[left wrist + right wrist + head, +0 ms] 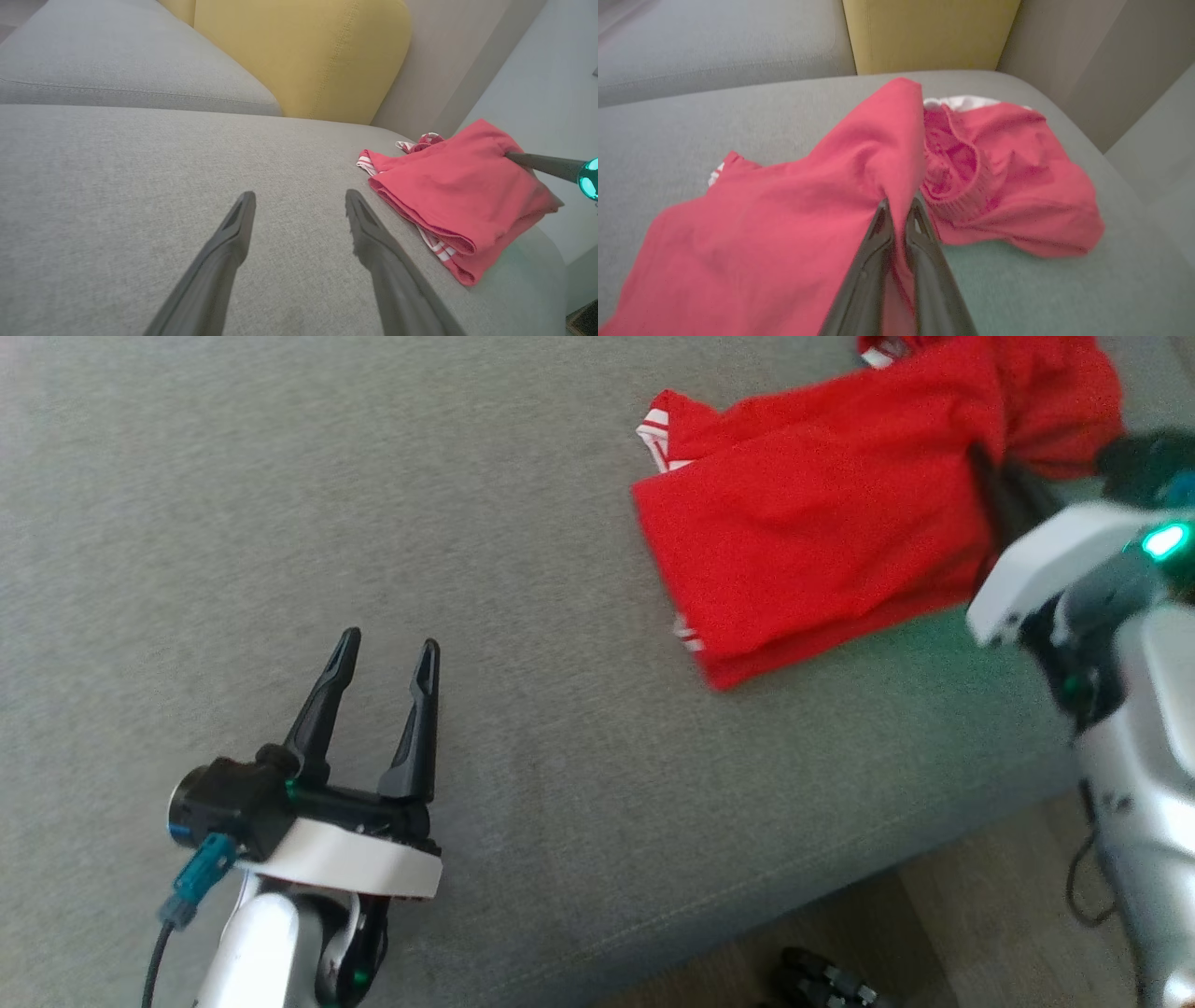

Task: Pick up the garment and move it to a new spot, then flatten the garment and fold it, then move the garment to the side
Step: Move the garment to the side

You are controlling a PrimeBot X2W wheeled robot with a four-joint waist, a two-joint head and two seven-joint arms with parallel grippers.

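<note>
Idling, left: my left gripper hangs spread above the bare grey sofa seat, touching nothing.
Garment, far right: the garment lies loosely folded near the seat's right edge, its lettering hidden.
Right gripper: my right gripper is pressed nearly together, pinching a fold of the red cloth.
Handling, I judge: light and limp, so it will likely sag and unfold. I'd hold doubled layers near an edge, clear of the mesh lump just beside.

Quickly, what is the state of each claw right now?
Left claw: open, holding nothing.
Right claw: closed on the garment.
</note>
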